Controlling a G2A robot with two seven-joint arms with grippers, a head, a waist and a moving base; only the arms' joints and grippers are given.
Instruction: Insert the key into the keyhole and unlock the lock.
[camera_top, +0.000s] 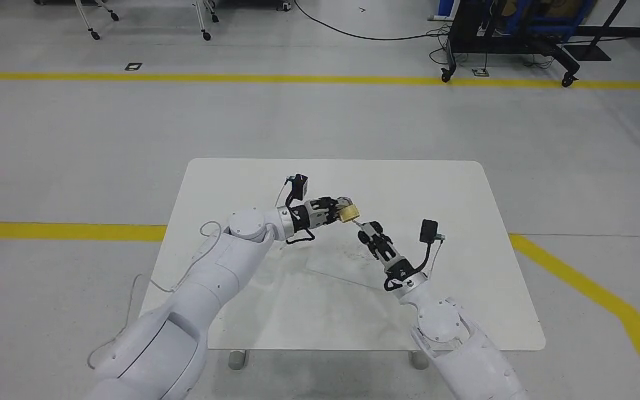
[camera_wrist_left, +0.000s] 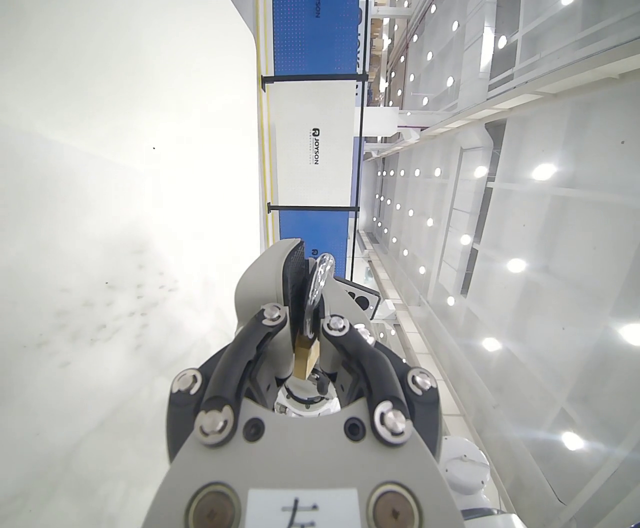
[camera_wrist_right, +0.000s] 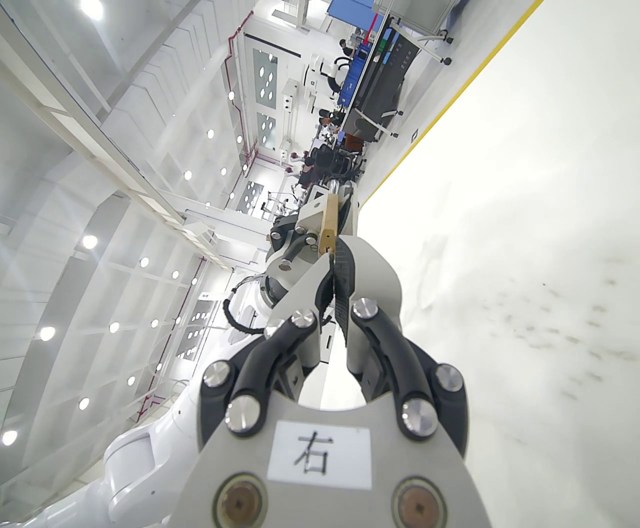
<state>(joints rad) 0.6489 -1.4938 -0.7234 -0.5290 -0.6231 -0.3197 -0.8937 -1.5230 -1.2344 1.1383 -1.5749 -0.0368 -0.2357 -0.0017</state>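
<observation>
Labelled left gripper (camera_wrist_left: 310, 292) clamps brass lock (camera_wrist_left: 305, 357); right gripper (camera_wrist_right: 334, 262) pinches key (camera_top: 359, 225).

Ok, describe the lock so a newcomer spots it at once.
Start at the white table; over its middle both arms meet. The lock sits clamped in the left tool, facing the right tool. It is the only brass-yellow piece among white and black parts.

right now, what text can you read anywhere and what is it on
"左": left tag on the left gripper.
"右": right tag on the right gripper.
On the banner: a brand logo, not quoted here.
On the lock: none legible.
</observation>
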